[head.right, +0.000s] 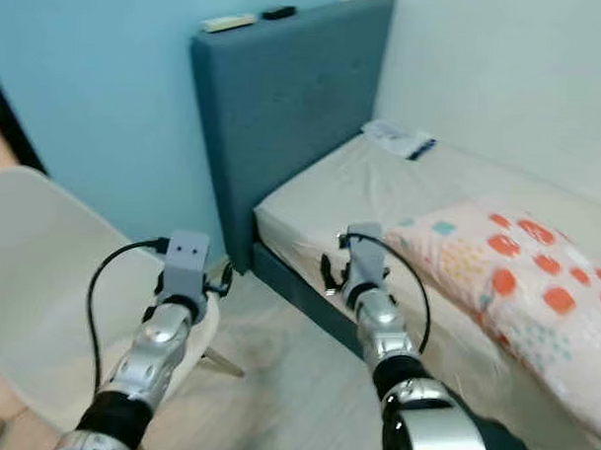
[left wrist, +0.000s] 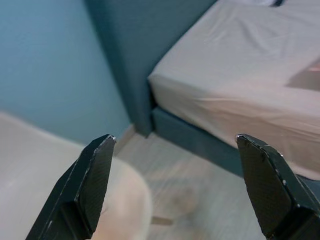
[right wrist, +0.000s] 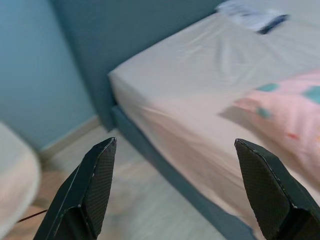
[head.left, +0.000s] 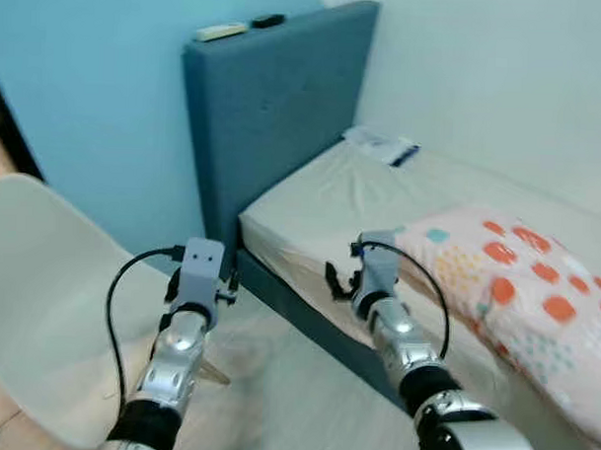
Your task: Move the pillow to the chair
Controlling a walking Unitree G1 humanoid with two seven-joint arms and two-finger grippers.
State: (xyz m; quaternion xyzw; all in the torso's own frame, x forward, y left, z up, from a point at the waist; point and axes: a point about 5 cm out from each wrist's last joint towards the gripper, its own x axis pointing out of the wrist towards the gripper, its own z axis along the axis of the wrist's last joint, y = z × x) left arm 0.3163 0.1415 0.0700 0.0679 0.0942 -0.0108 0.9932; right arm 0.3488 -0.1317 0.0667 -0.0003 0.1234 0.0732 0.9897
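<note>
A pink pillow [head.left: 520, 287] with orange and teal spots lies on the bed [head.left: 321, 201], on its near right part. A white plastic chair [head.left: 42, 275] stands on the floor to the left of the bed. My right gripper [right wrist: 175, 142] hovers open beside the bed's near edge, just left of the pillow's [right wrist: 295, 105] end and apart from it. Held over the floor between chair [left wrist: 50, 170] and bed, my left gripper [left wrist: 175, 137] is open, with nothing between its fingers.
A blue-grey headboard [head.left: 275, 106] rises at the bed's far end against a blue wall, with a white item [head.left: 220, 31] and a black item [head.left: 268, 20] on top. A white-and-blue bundle [head.left: 382, 144] lies at the bed's head. Wood floor [left wrist: 190, 185] separates chair and bed.
</note>
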